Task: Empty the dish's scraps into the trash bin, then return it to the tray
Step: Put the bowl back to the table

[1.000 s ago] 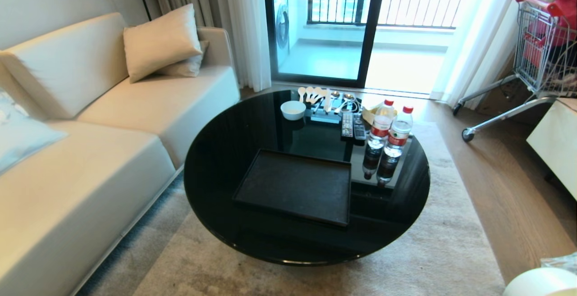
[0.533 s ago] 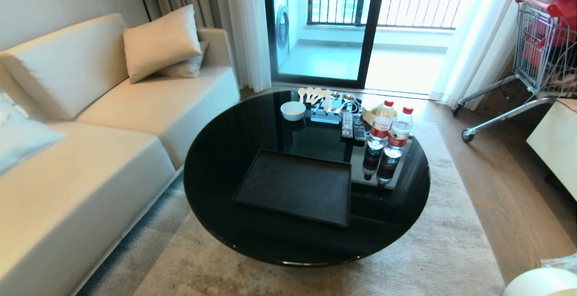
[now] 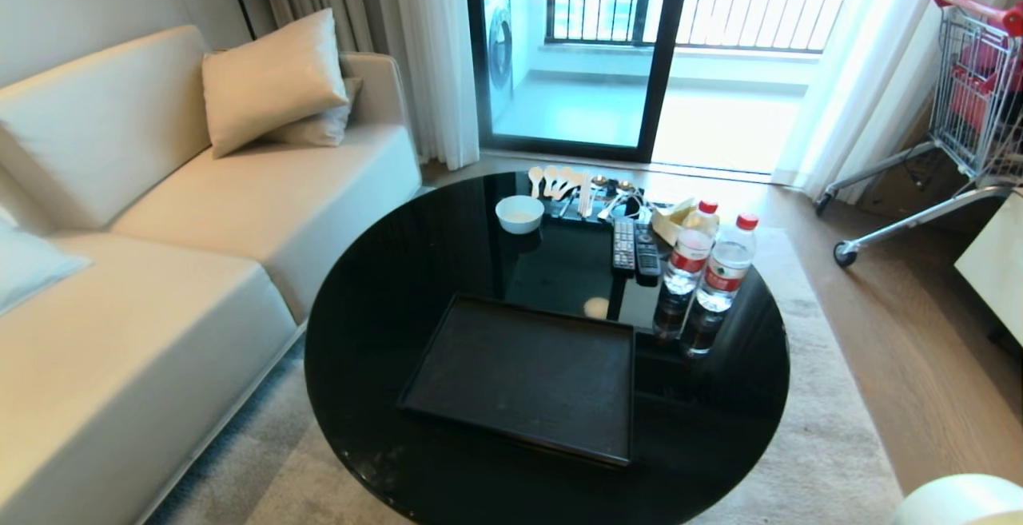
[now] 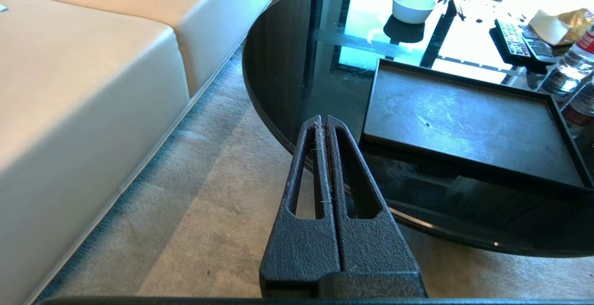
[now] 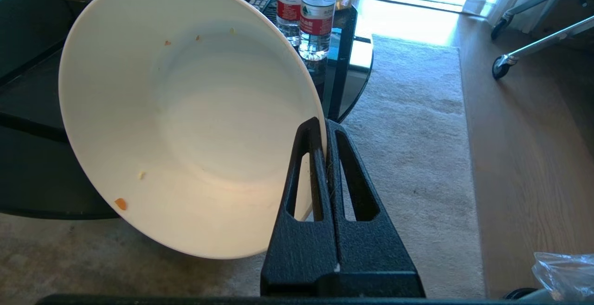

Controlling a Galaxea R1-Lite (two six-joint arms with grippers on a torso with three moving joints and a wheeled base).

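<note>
While your right gripper (image 5: 323,131) pinches the dish (image 5: 185,114) by its rim beside the round table (image 3: 384,285), few scraps (image 5: 120,204) cling inside. Your tray (image 3: 523,377) lies bare on that table; left gripper (image 4: 322,124): fingers pressed together, holding nothing.

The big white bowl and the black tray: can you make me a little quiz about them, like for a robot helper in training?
1. True or false: the tray on the round table has nothing on it.
2. Which hand pinches the dish by its rim? A) left B) right
3. Fill in: only a few tiny ___ specks cling inside the dish.

Key: 1 true. 2 B, the right hand; the left hand is shut on nothing. 3 orange.
</note>
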